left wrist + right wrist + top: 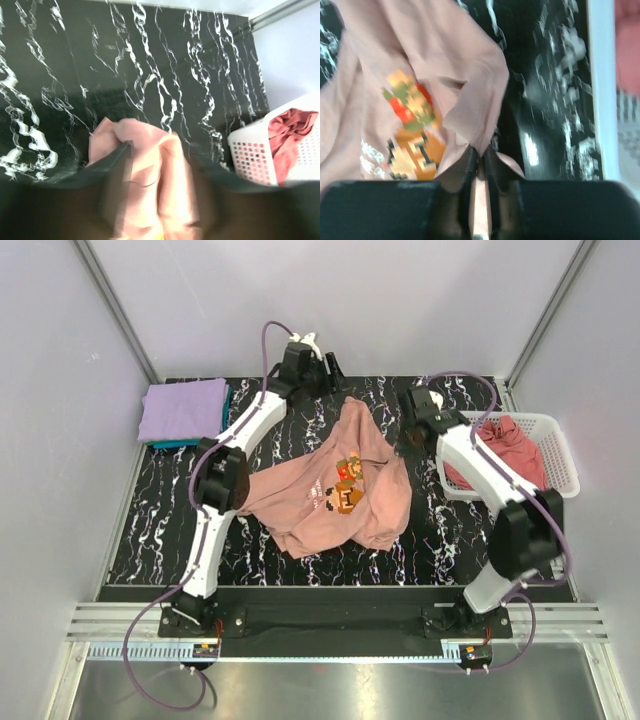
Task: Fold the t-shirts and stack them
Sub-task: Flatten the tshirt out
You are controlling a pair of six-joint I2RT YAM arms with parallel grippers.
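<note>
- A salmon-pink cloth t-shirt with a cartoon chest print lies crumpled in the middle of the black marbled table.
- The right gripper is pinched tight on a fold of the shirt's edge.
- The left gripper has its fingers parted and clamps nothing, just past the shirt's far end.
- A folded lavender-purple t-shirt lies on a teal t-shirt at the far left.
- A rose-pink t-shirt sits in the white plastic lattice basket.

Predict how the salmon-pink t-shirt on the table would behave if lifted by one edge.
Probably floppy: the salmon-pink t-shirt lies rumpled in soft folds, so it should sag from any held edge. Likely light: the right gripper pinches just a thin fold. Pushed, it would probably bunch rather than slide whole.
</note>
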